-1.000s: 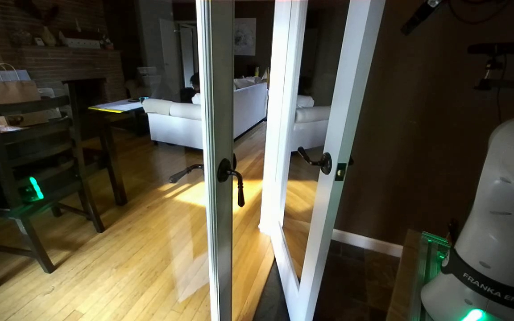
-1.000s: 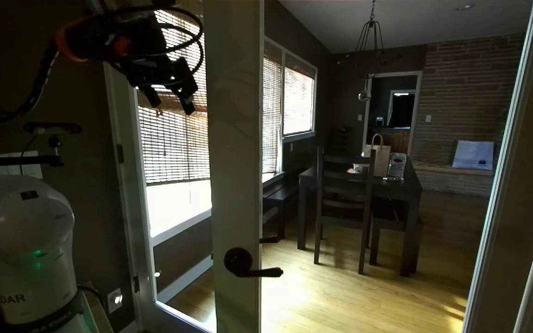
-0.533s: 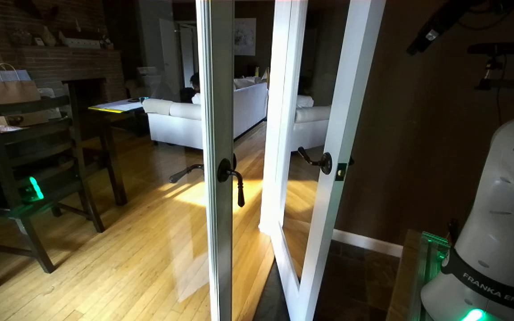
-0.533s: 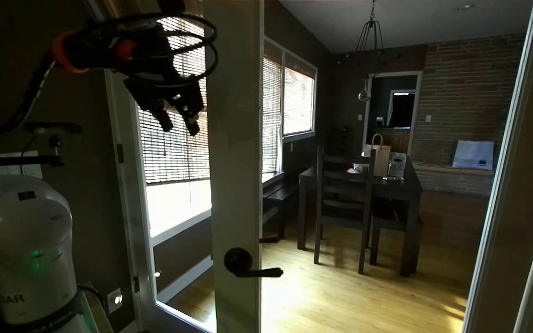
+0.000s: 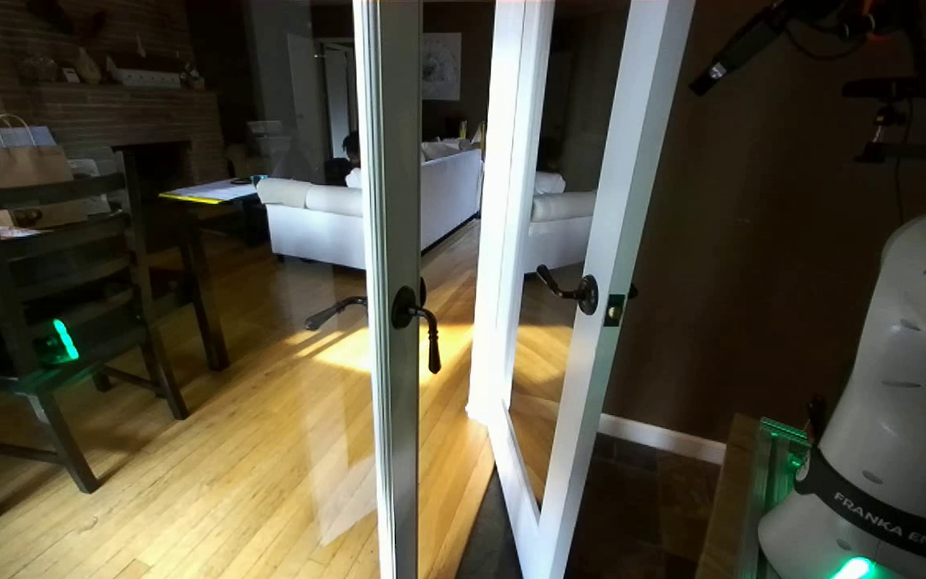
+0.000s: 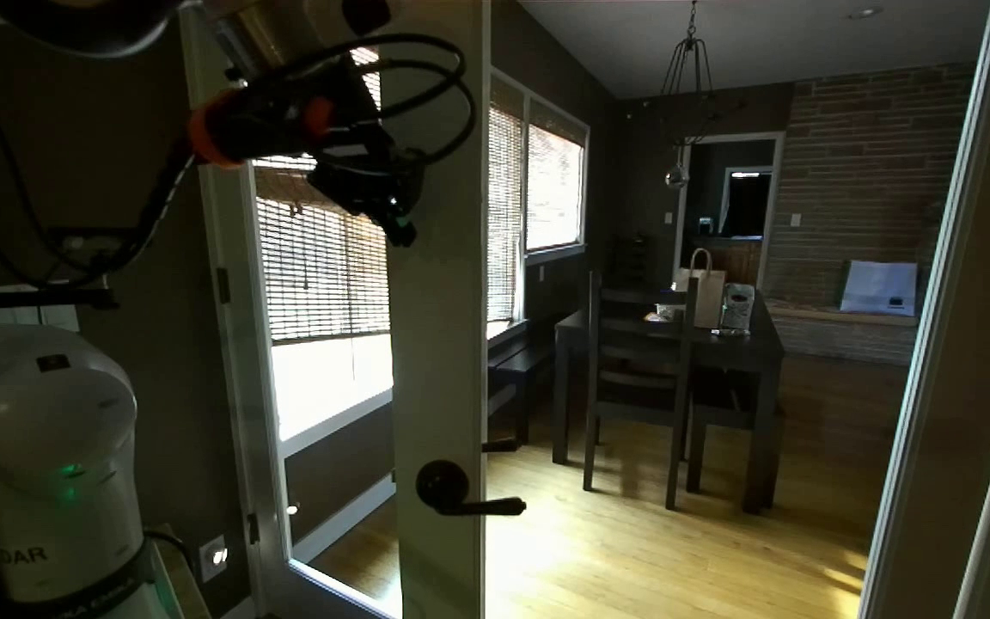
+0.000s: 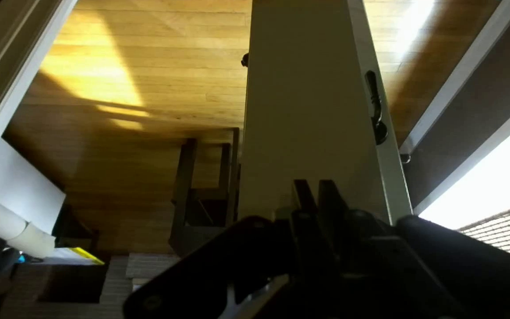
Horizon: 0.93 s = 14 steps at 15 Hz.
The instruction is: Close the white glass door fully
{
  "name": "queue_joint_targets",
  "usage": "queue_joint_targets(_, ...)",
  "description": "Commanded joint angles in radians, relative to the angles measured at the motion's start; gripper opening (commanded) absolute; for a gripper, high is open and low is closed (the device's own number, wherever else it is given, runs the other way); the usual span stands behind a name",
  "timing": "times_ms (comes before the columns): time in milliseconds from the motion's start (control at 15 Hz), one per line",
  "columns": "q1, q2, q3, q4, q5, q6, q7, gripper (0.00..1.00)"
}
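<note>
Upper right in an exterior view: empty end effector (image 5: 704, 83), fingers (image 7: 303, 196) slightly parted, just beside the white glass door (image 5: 636, 201).

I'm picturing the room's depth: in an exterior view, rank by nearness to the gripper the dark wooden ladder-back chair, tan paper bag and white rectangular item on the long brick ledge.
1. Dark wooden ladder-back chair: right of picture centre, nearest the gripper.
2. Tan paper bag: beyond the chair's back.
3. White rectangular item: far right, on the ledge.
</note>
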Motion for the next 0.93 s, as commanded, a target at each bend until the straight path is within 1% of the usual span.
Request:
queue_joint_targets(0,0.021,0.025,-0.025,-0.04,0.045,0.106,-0.03,0.0)
queue_joint_targets(267,0.054,0.043,-0.032,-0.067,0.104,0.183,-0.037,0.0)
queue_joint_targets(467,0.063,0.056,-0.034,-0.08,0.141,0.221,-0.045,0.0)
queue_joint_targets(667,0.078,0.077,-0.026,-0.095,0.195,0.277,-0.031,0.0)
queue_joint_targets(867,0.102,0.111,-0.015,-0.111,0.252,0.358,-0.013,0.0)
